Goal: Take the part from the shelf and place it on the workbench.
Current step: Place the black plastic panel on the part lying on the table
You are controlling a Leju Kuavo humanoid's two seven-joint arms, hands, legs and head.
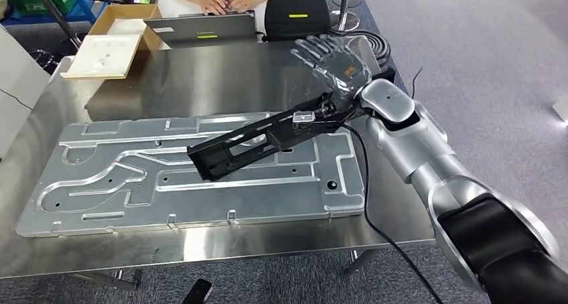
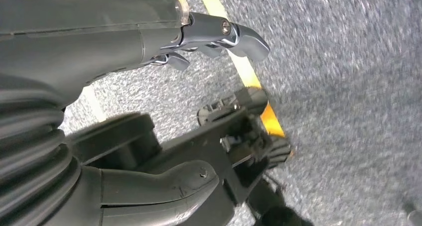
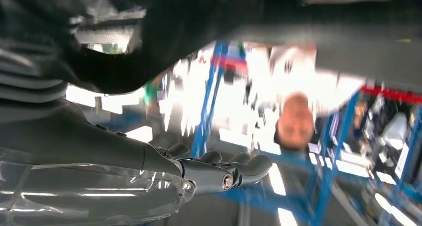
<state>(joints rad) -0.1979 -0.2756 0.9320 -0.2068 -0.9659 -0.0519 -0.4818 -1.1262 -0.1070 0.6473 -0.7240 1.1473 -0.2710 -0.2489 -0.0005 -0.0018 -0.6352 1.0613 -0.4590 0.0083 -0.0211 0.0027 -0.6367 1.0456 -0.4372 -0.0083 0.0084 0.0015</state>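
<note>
A long black part (image 1: 258,140) lies slanted across a large machined aluminium plate (image 1: 120,183) on the steel workbench (image 1: 221,76). Its far end lies under my right wrist. My right hand (image 1: 333,59) hovers just past that end with its fingers spread and holds nothing. In the right wrist view the right hand's fingers (image 3: 224,172) stretch out with nothing in them. My left hand (image 2: 149,42) hangs over grey carpet, thumb and fingers apart, with nothing in it.
A person's hands (image 1: 228,1) rest on a laptop (image 1: 201,29) at the table's far edge. A cardboard box with white foam (image 1: 110,46) stands far left, a black case (image 1: 297,16) far right, with coiled cables (image 1: 375,46) beside it. Yellow tape (image 2: 249,69) marks the floor.
</note>
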